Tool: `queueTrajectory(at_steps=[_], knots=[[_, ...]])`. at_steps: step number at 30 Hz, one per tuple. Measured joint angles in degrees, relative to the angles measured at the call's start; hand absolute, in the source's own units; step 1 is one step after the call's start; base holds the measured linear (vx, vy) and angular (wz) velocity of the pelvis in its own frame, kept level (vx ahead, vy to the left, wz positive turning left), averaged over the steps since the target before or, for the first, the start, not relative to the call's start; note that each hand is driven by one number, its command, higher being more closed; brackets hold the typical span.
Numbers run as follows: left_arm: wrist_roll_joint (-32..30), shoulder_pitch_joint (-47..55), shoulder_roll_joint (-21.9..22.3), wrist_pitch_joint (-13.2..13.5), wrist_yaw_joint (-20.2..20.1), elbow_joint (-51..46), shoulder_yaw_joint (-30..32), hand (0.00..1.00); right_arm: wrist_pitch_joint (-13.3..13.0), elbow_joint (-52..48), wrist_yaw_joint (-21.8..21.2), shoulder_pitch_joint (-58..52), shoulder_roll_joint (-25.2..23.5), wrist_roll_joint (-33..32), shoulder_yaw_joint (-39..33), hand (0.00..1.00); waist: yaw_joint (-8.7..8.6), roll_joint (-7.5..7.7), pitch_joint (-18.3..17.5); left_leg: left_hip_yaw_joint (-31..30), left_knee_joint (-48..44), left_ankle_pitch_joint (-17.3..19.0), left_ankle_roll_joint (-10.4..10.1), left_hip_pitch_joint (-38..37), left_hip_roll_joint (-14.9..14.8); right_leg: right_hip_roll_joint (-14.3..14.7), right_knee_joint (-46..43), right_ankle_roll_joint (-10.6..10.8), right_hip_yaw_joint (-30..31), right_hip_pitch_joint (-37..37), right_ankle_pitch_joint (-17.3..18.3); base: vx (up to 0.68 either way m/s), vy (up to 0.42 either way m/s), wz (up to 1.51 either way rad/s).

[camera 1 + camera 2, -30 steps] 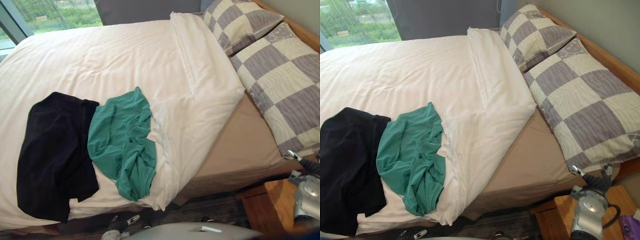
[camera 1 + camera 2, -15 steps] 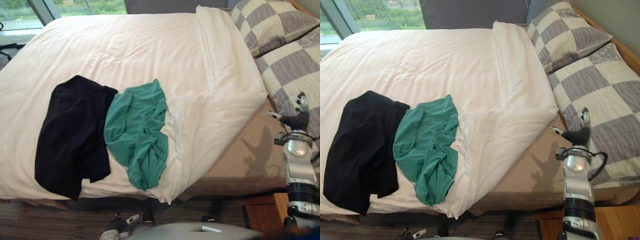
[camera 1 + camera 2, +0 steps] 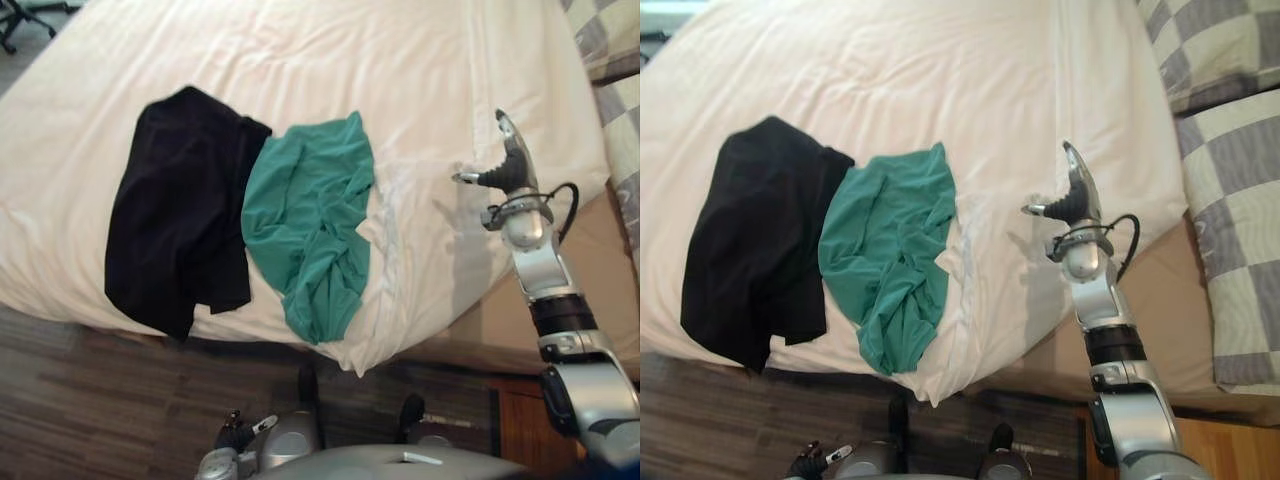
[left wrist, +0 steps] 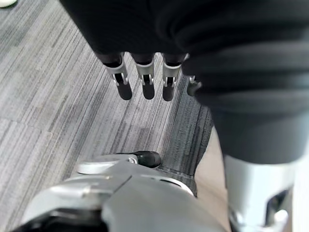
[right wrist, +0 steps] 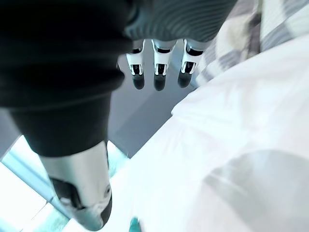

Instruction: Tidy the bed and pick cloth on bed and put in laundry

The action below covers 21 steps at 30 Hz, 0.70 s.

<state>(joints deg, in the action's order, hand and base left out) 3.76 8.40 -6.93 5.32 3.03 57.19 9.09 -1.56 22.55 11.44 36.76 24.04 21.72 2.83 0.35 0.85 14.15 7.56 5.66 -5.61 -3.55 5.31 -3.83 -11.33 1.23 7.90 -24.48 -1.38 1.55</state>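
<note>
White duvet bears black cloth, green cloth; striped grey floor alongside.

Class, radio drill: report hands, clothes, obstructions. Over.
Right hand open over duvet. Left hand open by floor. Green cloth, black cloth untouched on duvet. No obstruction seen.

This was a bedroom, by the look of it in a home. A wide bed took up most of the scene. It had a white duvet over a tan fitted sheet, and two pillows in grey-and-cream checked cases at its head. A black garment and a crumpled green garment lay touching on the duvet near the edge. Dark striped flooring ran alongside the bed, and a warm-toned wooden piece of furniture stood beside the bed near the pillows.
</note>
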Motion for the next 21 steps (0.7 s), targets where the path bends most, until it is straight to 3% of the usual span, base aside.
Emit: queueTrajectory(at_steps=[3,18,19,21], knots=[[0.0,-1.3,-0.3,0.5,0.3,-0.2,0.0,0.0,-0.1,0.1,0.0,2.7,2.7,2.0,2.5,0.0,0.88,-0.2,0.8,-0.3,0.0,-0.9,0.3,2.9,-0.2,0.0,-0.1,-0.5,0.0,2.7,-1.0,-0.04,0.03,0.09],[0.3,-4.7,-1.0,2.7,1.2,-0.2,-3.4,0.0,-0.7,8.2,-1.6,5.2,6.2,8.5,9.6,0.0,0.8,-1.67,7.6,-0.3,0.1,-3.1,0.9,8.3,0.0,-0.1,-0.1,-0.6,0.3,8.4,-3.0,-0.04,0.023,-0.01],[0.3,-4.9,-1.5,2.8,1.2,-0.2,-4.2,0.0,-0.8,8.6,-1.6,5.5,6.2,8.5,9.7,1.0,0.77,-1.68,7.6,-0.3,0.1,-3.1,0.9,8.9,0.1,-0.2,-0.1,-0.6,0.3,8.9,-3.2,0.03,0.02,0.01],[0.3,-5.6,-2.2,2.8,1.2,-0.2,-5.2,0.0,-1.4,9.2,-1.6,7.0,6.7,9.0,11.3,1.0,0.65,-1.83,8.0,-0.3,0.0,-3.3,1.0,9.6,0.2,-0.3,-0.1,-0.6,0.4,9.7,-3.4,0.06,0.024,-0.02]])
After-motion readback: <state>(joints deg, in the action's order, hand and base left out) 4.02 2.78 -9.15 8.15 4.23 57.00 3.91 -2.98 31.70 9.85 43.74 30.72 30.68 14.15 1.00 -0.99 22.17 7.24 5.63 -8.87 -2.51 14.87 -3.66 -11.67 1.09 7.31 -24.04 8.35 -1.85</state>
